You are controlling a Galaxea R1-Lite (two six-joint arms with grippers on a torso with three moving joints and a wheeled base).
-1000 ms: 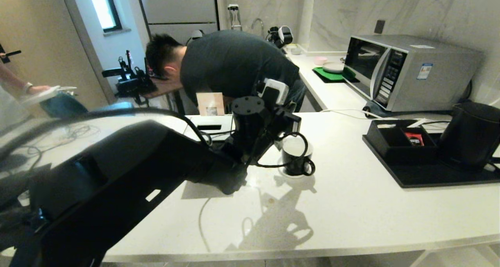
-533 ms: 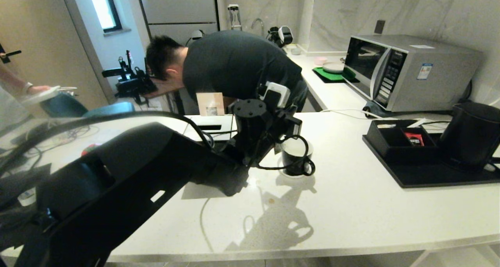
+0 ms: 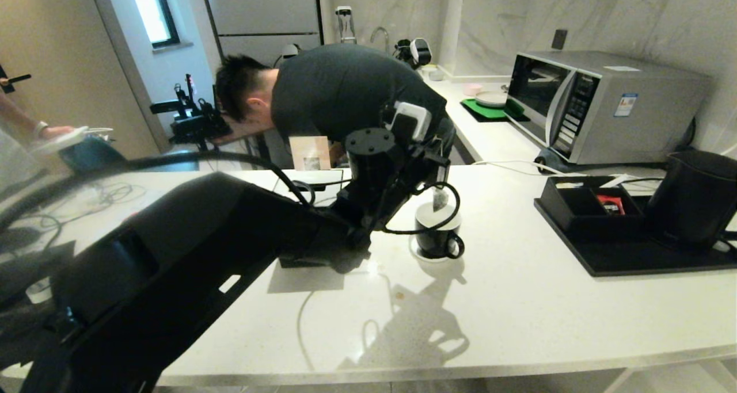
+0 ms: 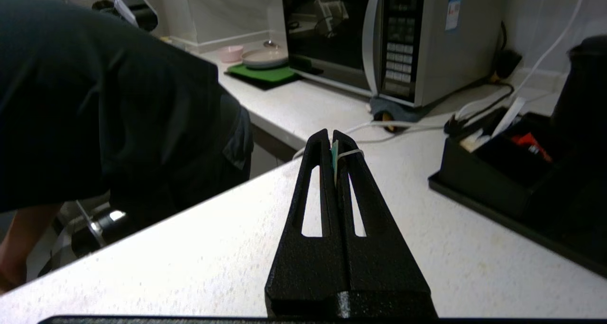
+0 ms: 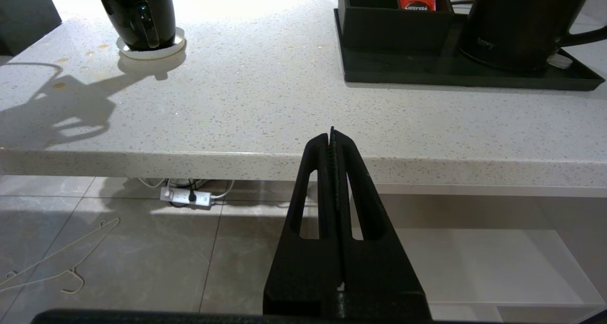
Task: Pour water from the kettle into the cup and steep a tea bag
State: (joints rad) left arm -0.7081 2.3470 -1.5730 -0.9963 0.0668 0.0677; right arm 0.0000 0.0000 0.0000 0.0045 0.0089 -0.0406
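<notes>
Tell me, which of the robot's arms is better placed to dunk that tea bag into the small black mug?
The left. Its left gripper is shut on the tea bag's tag and string, and the tea bag hangs just above the small black mug. The right gripper sits shut just past the white speckled counter edge.

Home kitchen — microwave (image 3: 599, 102), sink tap (image 3: 380, 35), marble-look walls, white stone counter (image 3: 518, 301)

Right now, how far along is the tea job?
Done: the kettle is back on its black tray. In hand: the left hand pinches the tea bag's tag and string, with the tea bag hanging above the cup. Left: lower it in to steep. The right hand waits just past the counter edge.
</notes>
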